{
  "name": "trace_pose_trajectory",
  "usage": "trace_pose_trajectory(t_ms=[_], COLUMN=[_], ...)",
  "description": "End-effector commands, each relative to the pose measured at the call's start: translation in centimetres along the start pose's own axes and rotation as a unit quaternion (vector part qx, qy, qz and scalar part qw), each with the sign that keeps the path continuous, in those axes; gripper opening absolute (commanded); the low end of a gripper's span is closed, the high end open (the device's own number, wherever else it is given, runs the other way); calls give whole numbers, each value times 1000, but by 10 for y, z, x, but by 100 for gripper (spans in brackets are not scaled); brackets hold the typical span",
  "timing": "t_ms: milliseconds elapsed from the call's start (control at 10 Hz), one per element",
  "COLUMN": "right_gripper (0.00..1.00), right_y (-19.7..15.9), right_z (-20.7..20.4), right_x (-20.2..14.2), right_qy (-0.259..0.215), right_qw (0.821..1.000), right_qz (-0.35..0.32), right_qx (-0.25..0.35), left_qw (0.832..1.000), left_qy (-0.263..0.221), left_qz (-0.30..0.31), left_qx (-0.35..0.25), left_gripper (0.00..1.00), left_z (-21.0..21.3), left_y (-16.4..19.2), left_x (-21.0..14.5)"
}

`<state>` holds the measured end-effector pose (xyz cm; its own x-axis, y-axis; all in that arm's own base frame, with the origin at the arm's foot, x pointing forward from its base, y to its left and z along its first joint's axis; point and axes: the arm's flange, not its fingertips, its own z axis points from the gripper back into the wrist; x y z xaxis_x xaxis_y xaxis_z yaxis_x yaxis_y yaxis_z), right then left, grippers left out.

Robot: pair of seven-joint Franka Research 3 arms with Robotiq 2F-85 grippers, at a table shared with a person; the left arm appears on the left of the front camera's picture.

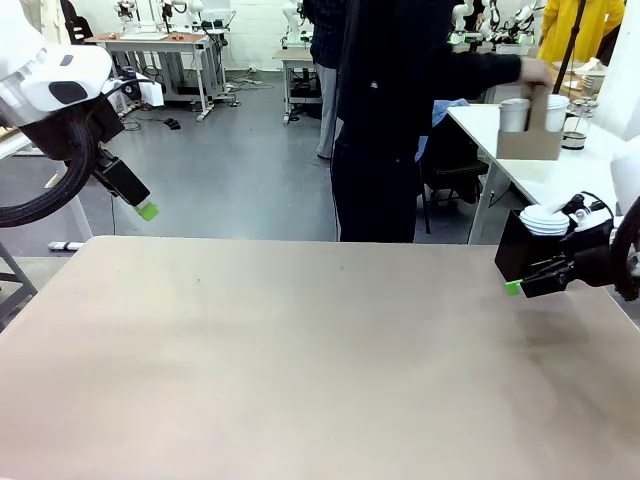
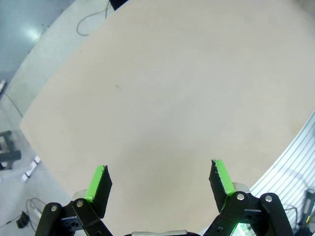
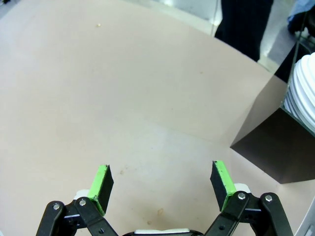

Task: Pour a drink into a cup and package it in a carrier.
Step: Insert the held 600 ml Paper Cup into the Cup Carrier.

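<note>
A: Where was the carrier [image 1: 530,135]?

B: Off our tabletop [image 1: 300,360], on the side table beyond the far right corner, person's hand [image 1: 536,72] on it. Our right tool [image 1: 520,284] sat nearer, our left tool [image 1: 146,209] well apart. Both gaped wide, holding nothing.

Bright, even overhead light; the table [image 1: 300,360] shows only soft shadows; wrist views bow at the edges; glare at 10 o'clock
</note>
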<state>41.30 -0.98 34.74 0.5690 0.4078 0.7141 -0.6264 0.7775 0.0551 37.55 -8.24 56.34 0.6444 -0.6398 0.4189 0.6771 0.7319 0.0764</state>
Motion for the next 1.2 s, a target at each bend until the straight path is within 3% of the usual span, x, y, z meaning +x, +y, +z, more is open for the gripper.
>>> trace_pose_trajectory(t_ms=[0, 1100], right_gripper=[100, 100], right_y=[0, 0], right_z=[0, 0], right_x=[0, 0], right_qy=[0, 0], right_qw=[1000, 1000], right_qz=[1, 1], right_qx=[-1, -1], left_qw=[1000, 1000], left_qy=[-2, -2], left_qz=[1, 1], left_qx=[-1, -1], left_gripper=[100, 100], left_z=[1, 1], left_y=[1, 1], left_x=[0, 0])
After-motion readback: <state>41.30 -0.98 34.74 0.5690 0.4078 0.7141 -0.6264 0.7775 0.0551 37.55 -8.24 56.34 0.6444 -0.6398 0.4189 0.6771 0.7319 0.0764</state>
